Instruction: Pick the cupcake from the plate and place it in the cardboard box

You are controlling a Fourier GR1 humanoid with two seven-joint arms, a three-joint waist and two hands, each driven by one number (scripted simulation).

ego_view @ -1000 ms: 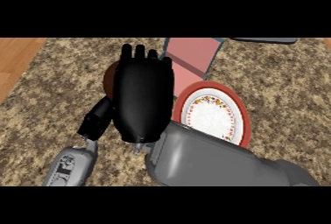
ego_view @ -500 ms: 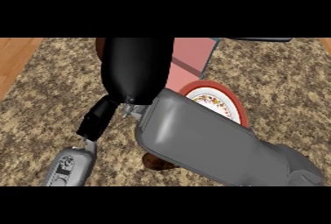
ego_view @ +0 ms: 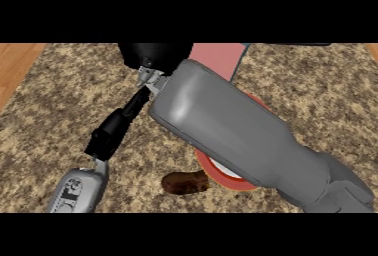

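1 brown object lies on desk [ego_view: 325, 100], just off rim of 1 plate [ego_view: 235, 184]. It's well short of right hand [ego_view: 155, 54], below that forearm. Left hand [ego_view: 111, 132] shows edge-on nearer me, grip unreadable. Right arm's stretched far, hand by 1 cardboard box [ego_view: 218, 57]; I can't tell its grip.

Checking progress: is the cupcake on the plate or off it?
Off. A different brown object lies on the speckled counter, just beside the red rim of the plate, which the grey forearm mostly hides.
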